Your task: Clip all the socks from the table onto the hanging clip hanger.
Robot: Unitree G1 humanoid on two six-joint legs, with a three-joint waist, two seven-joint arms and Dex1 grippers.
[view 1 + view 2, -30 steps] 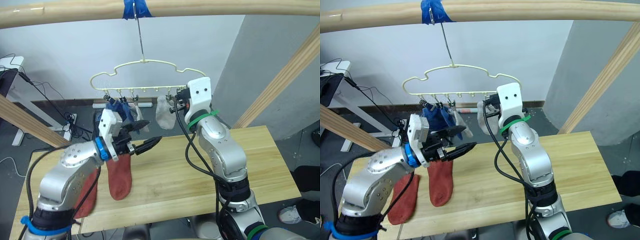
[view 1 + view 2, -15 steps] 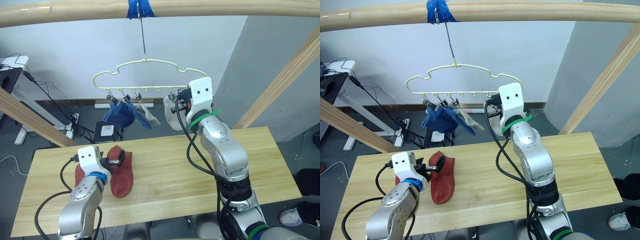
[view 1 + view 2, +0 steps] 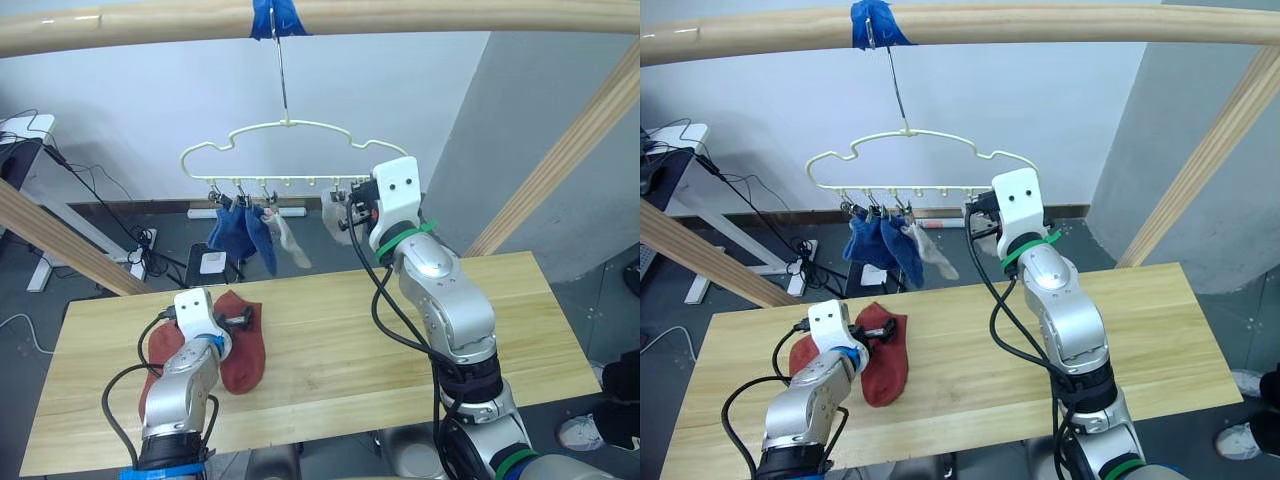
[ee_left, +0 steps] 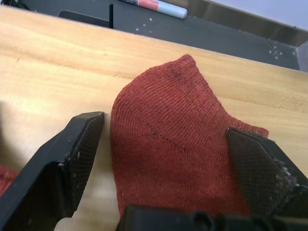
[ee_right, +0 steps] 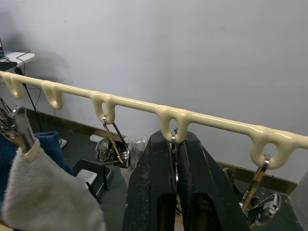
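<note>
- Fingers [image 4: 72, 159] of the left gripper [image 4: 168, 159] are spread wide, and a rust-red sock [image 4: 173, 149] lying flat on the table [image 3: 400, 350] is straddled between them, ungrasped
- Just beside it, nearer the table's left end, a second rust-red sock [image 3: 158, 352] is seen, partly hidden by the left arm
- Up at the clip hanger [image 3: 290, 150], the right gripper [image 5: 175, 192] is pressed closed on a silver clip [image 5: 174, 159] hanging from the cream wire
- Two blue socks [image 3: 238, 232] and a light grey sock [image 3: 285, 240] are clipped along the hanger's left part
- Another grey sock [image 3: 335, 215] is seen hanging just left of the right gripper
</note>
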